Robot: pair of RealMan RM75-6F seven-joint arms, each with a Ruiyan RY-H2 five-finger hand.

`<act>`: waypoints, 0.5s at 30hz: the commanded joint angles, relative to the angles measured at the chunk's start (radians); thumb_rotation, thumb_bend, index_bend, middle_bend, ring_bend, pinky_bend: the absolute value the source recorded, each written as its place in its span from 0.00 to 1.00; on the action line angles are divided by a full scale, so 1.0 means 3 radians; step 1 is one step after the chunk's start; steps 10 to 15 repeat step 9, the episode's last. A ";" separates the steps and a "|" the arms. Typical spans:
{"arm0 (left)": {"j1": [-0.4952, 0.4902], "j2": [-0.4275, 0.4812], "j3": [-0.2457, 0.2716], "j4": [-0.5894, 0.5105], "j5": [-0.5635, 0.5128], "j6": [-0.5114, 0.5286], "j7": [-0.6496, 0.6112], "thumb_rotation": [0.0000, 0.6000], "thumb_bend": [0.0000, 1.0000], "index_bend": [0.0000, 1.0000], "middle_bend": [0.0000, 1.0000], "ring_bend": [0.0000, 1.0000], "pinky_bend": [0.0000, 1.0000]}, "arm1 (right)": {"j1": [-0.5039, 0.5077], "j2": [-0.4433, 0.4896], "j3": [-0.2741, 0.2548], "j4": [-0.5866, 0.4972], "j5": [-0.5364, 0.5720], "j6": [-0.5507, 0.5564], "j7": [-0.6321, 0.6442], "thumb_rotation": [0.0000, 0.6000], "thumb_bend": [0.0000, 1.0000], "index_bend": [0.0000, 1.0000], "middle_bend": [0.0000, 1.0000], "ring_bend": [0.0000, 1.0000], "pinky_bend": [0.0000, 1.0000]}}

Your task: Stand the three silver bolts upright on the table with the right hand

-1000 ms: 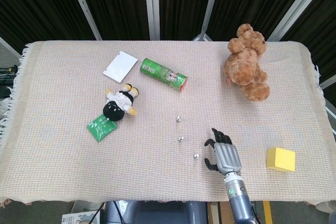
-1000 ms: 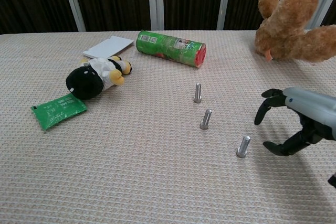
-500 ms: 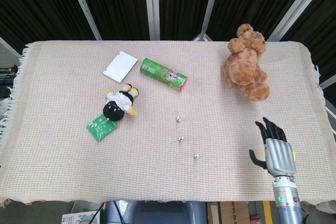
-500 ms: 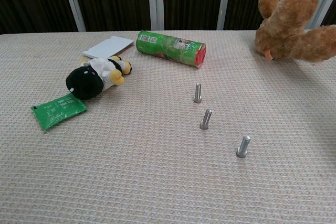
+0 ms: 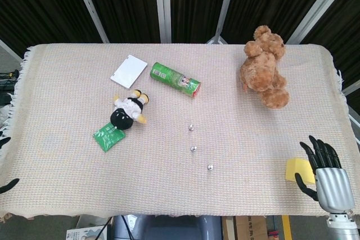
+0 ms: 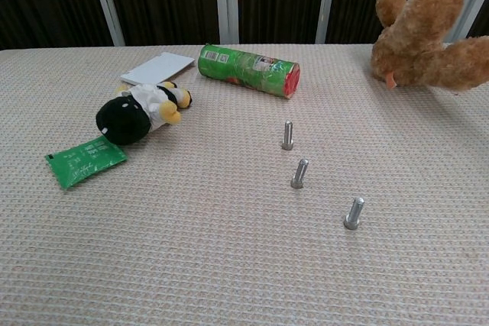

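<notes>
No writing on the green can [image 6: 249, 70] is legible. Three silver bolts [image 6: 287, 135] [image 6: 299, 173] [image 6: 354, 213] stand upright at centre, heads down, long axes vertical. The right hand [image 5: 327, 173], lower right, is spread and holds nothing.

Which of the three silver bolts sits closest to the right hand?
The silver metal bolt at the near end of the row, nearest the table's front edge. The right hand is off to its right; the other two stand farther back.
</notes>
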 commanded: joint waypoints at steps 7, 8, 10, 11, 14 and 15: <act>-0.0040 -0.0072 0.0080 0.0098 0.0241 0.0096 -0.0022 1.00 0.10 0.14 0.03 0.01 0.13 | -0.0072 0.0052 0.0080 -0.0106 0.0075 -0.0092 -0.0003 1.00 0.37 0.14 0.00 0.00 0.09; -0.0044 -0.0074 0.0083 0.0103 0.0240 0.0093 -0.0030 1.00 0.10 0.14 0.03 0.01 0.13 | -0.0080 0.0055 0.0088 -0.0115 0.0088 -0.0107 0.0001 1.00 0.37 0.14 0.00 0.00 0.09; -0.0047 -0.0074 0.0085 0.0107 0.0238 0.0089 -0.0035 1.00 0.10 0.14 0.03 0.01 0.13 | -0.0084 0.0057 0.0094 -0.0120 0.0099 -0.0117 0.0002 1.00 0.37 0.14 0.00 0.00 0.09; -0.0047 -0.0074 0.0085 0.0107 0.0238 0.0089 -0.0035 1.00 0.10 0.14 0.03 0.01 0.13 | -0.0084 0.0057 0.0094 -0.0120 0.0099 -0.0117 0.0002 1.00 0.37 0.14 0.00 0.00 0.09; -0.0047 -0.0074 0.0085 0.0107 0.0238 0.0089 -0.0035 1.00 0.10 0.14 0.03 0.01 0.13 | -0.0084 0.0057 0.0094 -0.0120 0.0099 -0.0117 0.0002 1.00 0.37 0.14 0.00 0.00 0.09; -0.0047 -0.0074 0.0085 0.0107 0.0238 0.0089 -0.0035 1.00 0.10 0.14 0.03 0.01 0.13 | -0.0084 0.0057 0.0094 -0.0120 0.0099 -0.0117 0.0002 1.00 0.37 0.14 0.00 0.00 0.09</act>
